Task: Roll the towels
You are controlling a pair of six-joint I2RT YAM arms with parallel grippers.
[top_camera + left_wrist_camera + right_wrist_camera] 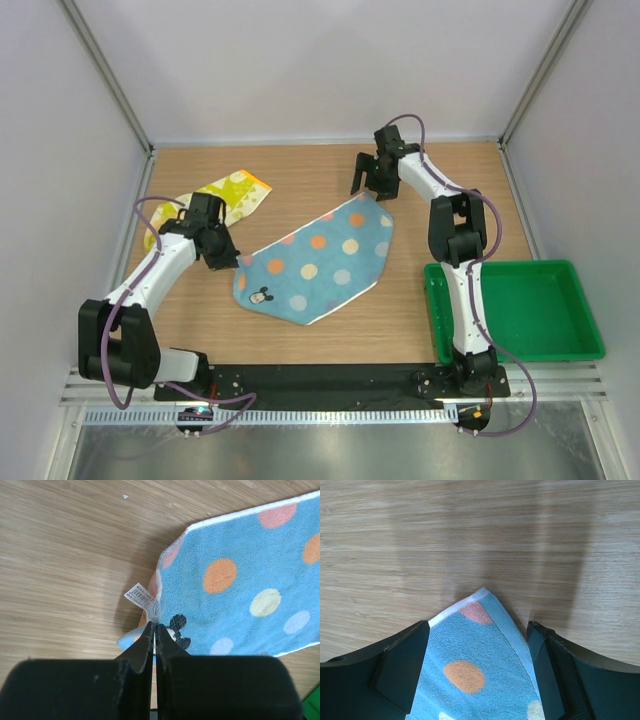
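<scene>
Since L gripper is clamped on blue towel corner, we'd seat wide-open, empty R gripper squarely on far corner.

Wooden bench, blue dotted towel spread mid-surface, yellow-green towel near its left end, green tray off its right end.

No legible wording found in any view. One white tag, left of centre in the left wrist view, is attached at the edge of the blue dotted towel. It bears a barcode-like strip and fine print, too small to read. One black mouse-head emblem is printed on the same towel, at lower centre of that view.
</scene>
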